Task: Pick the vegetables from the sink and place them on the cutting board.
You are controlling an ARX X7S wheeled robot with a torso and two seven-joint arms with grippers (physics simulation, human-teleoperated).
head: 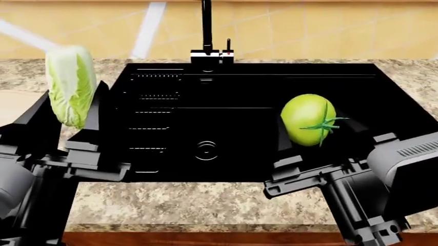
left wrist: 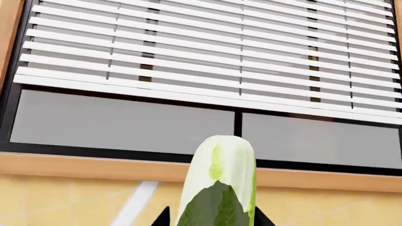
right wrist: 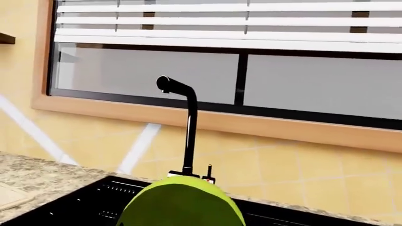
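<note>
My left gripper [head: 68, 120] is shut on the pale-green leafy cabbage piece [head: 71, 84], held upright above the counter just left of the black sink [head: 226, 92]. The cabbage [left wrist: 219, 183] fills the space between the fingertips in the left wrist view. My right gripper [head: 316, 134] is shut on the yellow-green tomato [head: 308, 119] with its dark stem star, held above the sink's right half. The tomato [right wrist: 180, 203] hides the fingers in the right wrist view. A beige corner, perhaps the cutting board [right wrist: 9, 195], shows on the counter left of the sink.
The tall black faucet [head: 206, 28] stands at the sink's back edge, also in the right wrist view [right wrist: 186, 127]. The drain [head: 206, 150] is in the sink floor. Speckled granite counter [head: 205, 202] surrounds the sink. A window with white blinds [left wrist: 207, 52] is behind.
</note>
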